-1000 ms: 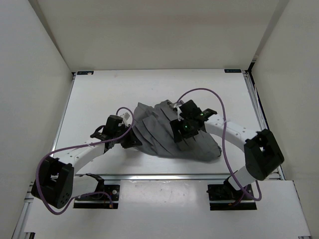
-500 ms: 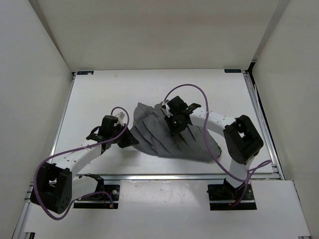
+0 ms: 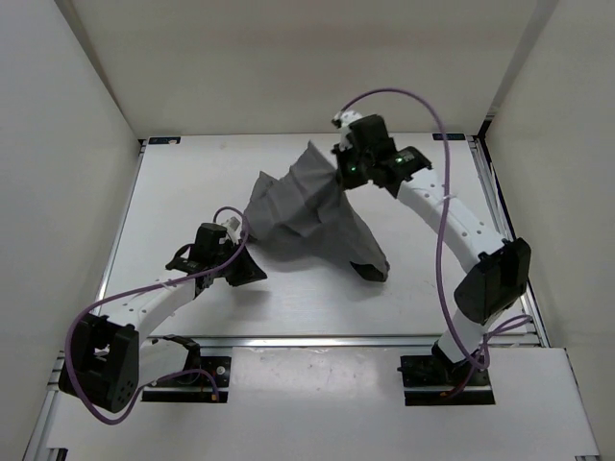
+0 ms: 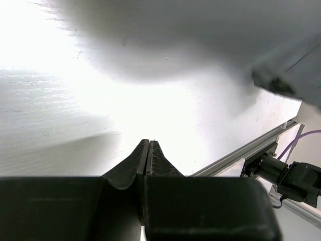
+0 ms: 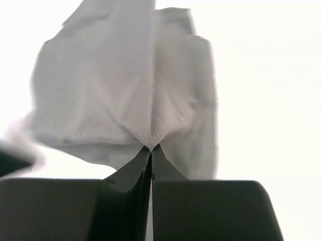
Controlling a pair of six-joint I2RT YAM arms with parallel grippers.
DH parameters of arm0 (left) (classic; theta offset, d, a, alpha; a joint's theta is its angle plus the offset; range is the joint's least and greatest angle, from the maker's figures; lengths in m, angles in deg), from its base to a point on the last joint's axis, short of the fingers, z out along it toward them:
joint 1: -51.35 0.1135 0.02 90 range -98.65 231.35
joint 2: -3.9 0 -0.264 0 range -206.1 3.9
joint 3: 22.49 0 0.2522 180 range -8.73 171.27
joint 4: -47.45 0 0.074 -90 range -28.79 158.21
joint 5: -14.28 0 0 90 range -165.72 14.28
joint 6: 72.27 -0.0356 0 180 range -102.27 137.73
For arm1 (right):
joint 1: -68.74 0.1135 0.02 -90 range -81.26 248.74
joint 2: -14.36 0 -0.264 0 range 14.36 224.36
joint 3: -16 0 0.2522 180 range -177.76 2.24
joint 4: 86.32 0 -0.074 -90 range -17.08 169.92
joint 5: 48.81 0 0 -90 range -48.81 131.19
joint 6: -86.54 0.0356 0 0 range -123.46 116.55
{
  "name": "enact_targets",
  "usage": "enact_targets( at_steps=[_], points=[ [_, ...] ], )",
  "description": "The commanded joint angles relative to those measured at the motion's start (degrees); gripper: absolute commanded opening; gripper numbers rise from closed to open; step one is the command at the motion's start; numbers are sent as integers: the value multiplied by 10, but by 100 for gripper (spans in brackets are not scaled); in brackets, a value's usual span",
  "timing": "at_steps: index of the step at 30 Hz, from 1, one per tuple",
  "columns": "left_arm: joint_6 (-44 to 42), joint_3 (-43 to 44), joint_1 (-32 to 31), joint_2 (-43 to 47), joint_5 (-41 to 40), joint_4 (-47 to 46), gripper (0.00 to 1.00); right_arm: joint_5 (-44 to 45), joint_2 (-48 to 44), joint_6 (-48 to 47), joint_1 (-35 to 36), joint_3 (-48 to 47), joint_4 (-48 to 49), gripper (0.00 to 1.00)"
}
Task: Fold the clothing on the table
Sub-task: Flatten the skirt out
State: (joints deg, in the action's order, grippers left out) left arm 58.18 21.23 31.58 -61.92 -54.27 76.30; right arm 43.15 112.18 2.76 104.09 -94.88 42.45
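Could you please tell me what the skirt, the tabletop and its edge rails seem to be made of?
Skirt: thin woven cloth, matt grey; it drapes in soft folds, fine weave showing in the right wrist view.
Tabletop: hard, smooth white board, perhaps laminate; faint sheen.
Rails: likely aluminium; silvery, grooved.
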Motion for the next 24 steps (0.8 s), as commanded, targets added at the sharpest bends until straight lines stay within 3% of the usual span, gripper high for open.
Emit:
enact_targets(
  at_steps=[1, 7, 11, 13, 14, 15, 18, 19, 20, 24],
  points=[
    [-10, 7, -4, 10, 3, 6, 9, 72, 23, 15, -63, -8, -7, 0],
    [-6, 5, 3, 23, -3, 17, 8, 187, 149, 100, -158, -29, -42, 1],
    [-2, -2, 11, 41, -5, 14, 8, 233, 248, 121, -165, -136, -185, 13],
    [1, -3, 10, 39, -5, 7, 10, 229, 227, 101, -149, -125, -172, 21],
    [-4, -3, 6, 32, -6, 8, 17, 208, 200, 80, -140, -105, -151, 32],
    [-5, 11, 3, 20, -11, 9, 29, 174, 186, 66, -136, -89, -137, 56],
    [-19, 46, -25, -23, -16, 8, 55, 91, 111, 60, -126, -67, -130, 72],
    [-23, 58, -29, -36, -23, 3, 59, 71, 100, 62, -122, -59, -126, 82],
    [-23, 69, -36, -44, -25, -2, 61, 64, 81, 60, -117, -49, -124, 87],
    [-17, 87, -45, -86, -11, -26, 61, 22, 46, 35, -86, -9, -114, 86]
  ],
)
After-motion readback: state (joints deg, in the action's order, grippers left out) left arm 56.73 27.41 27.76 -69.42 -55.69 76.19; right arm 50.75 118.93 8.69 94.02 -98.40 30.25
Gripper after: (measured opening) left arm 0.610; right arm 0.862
